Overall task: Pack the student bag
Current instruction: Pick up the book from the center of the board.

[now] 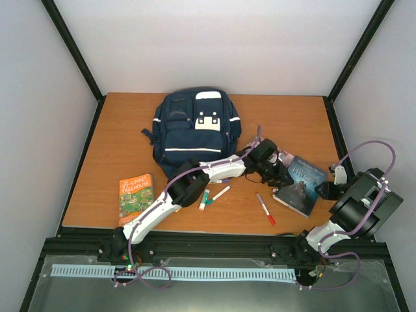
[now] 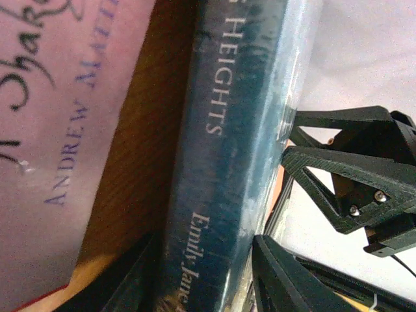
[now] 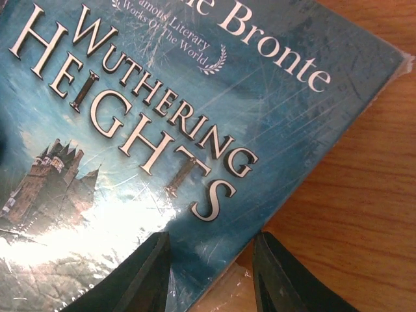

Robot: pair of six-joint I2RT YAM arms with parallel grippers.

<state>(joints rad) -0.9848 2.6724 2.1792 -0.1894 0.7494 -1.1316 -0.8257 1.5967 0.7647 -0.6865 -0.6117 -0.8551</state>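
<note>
The student bag (image 1: 194, 127) lies on its back close to the far edge of the counter (image 1: 120, 140), about in the middle of that edge, with the front pocket upward. I cannot tell from here if any zip is open.

The step in hand, as I judge it, is picking up the first thing to pack: the Wuthering Heights book (image 1: 300, 185), which lies toward the near right corner. The left gripper (image 1: 278, 170) is at the spine side of this book. In its wrist view one finger stands on each side of the spine, and they are closing to pinch it across its thickness. The right gripper (image 3: 209, 270) is at the opposite edge with its fingers spread, and it is not holding anything (the cover shows flat between them).

A pink book (image 2: 58, 130) is just beside the spine. An orange book (image 1: 135, 198) waits near the left edge, and some markers (image 1: 214, 195) and a red marker (image 1: 265, 209) lie near the front edge.

The next move probably calls for a firm grip on the book, a clean lift without dragging the pink one, and then carrying it toward the bag, whose opening must be made ready.
</note>
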